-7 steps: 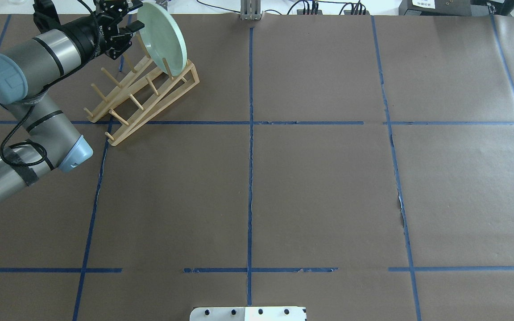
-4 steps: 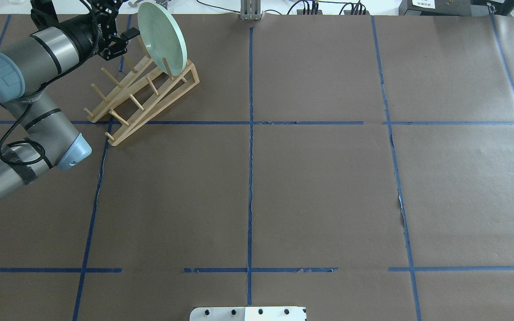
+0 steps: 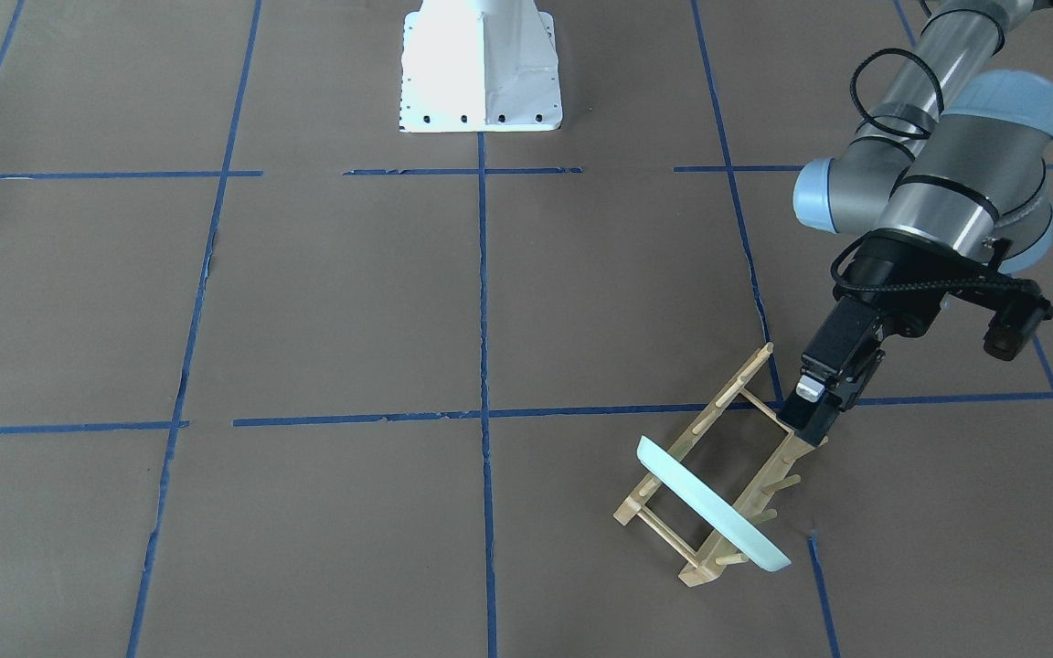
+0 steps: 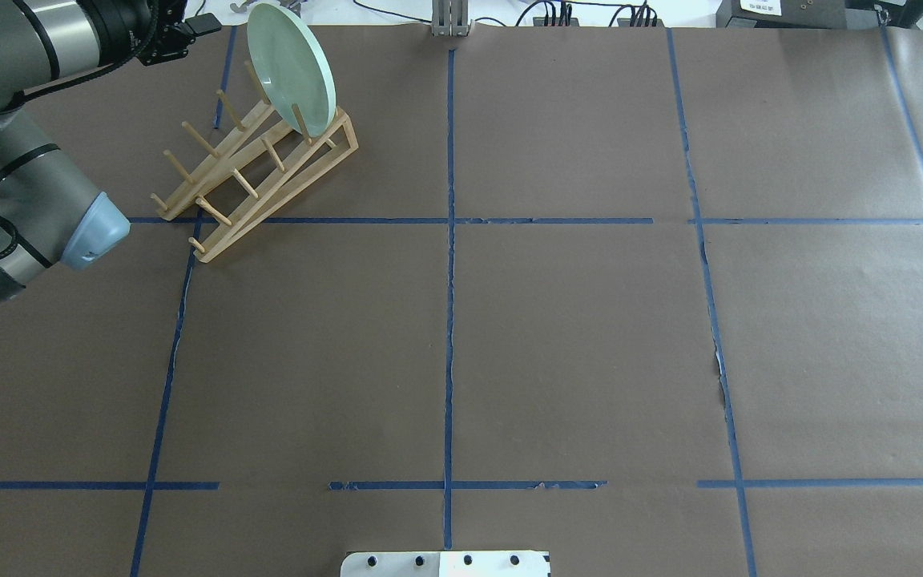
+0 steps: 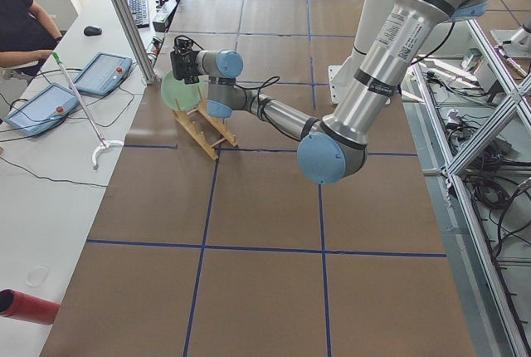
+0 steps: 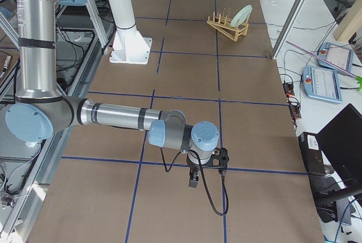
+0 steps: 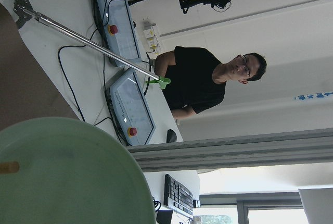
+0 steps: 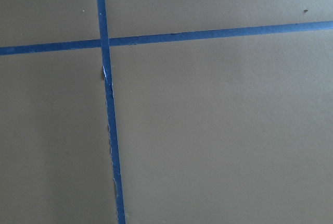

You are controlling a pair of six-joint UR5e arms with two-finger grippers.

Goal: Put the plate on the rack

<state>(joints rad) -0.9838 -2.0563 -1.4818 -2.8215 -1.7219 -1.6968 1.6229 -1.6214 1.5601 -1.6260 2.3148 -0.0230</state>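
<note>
The pale green plate (image 4: 292, 68) stands on edge between the pegs at the far end of the light-wood rack (image 4: 245, 180). It also shows in the front view (image 3: 709, 507) and fills the lower left of the left wrist view (image 7: 67, 177). My left gripper (image 4: 189, 32) is open and empty, apart from the plate, up and to the left of the rack; in the front view (image 3: 814, 416) it hangs over the rack's rail (image 3: 717, 402). My right gripper (image 6: 193, 183) points down at the paper far from the rack; it is open.
Brown paper with blue tape lines (image 4: 449, 240) covers the table. The white robot base (image 3: 479, 68) is at the near edge. A metal post (image 4: 449, 20) stands at the far edge. An operator (image 7: 203, 81) sits behind two tablets beyond the table.
My left gripper has drawn back to the left, away from the plate. The plate stays standing in the rack, unmoved.
</note>
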